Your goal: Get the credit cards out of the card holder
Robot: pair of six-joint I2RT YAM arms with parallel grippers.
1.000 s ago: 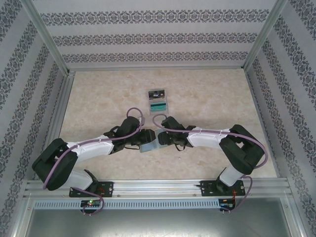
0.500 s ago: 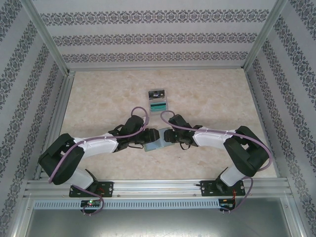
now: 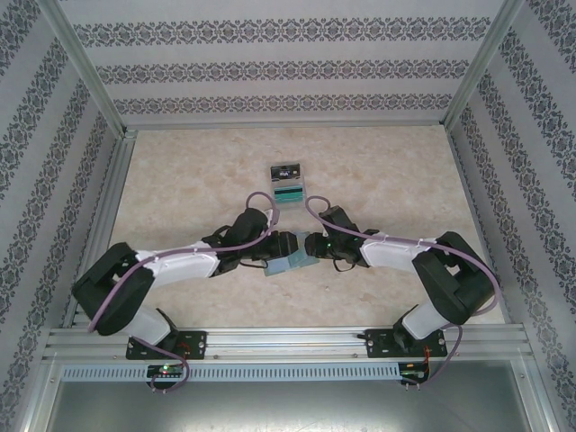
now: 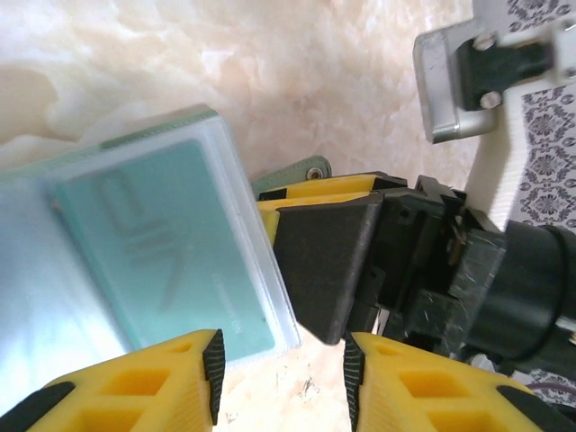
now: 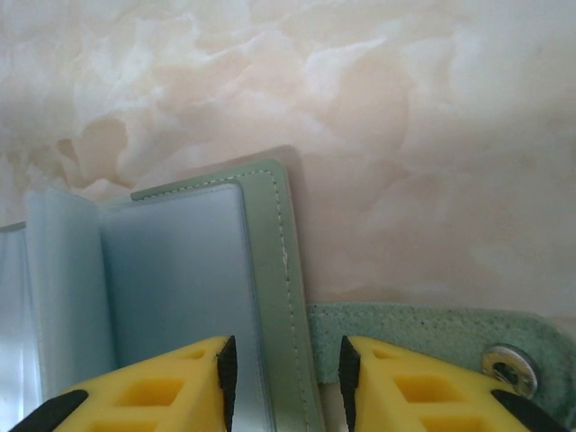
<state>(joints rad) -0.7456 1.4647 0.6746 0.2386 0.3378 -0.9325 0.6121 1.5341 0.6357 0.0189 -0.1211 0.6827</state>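
On marbled table [image 5: 405, 108], left gripper [image 4: 281, 364] and right gripper [image 5: 283, 364], half-open, straddle stitched card holder [image 5: 268, 243].

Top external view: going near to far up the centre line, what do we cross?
Rail → card holder → teal card → black card → back wall.

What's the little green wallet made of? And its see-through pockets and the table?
The card holder cover looks like soft matte leather or faux leather: sewn edge, fuzzy tab with a shiny metal snap. Its pockets seem clear frosted plastic, since a teal card shows through. The table looks like smooth marble, maybe just a printed pattern.
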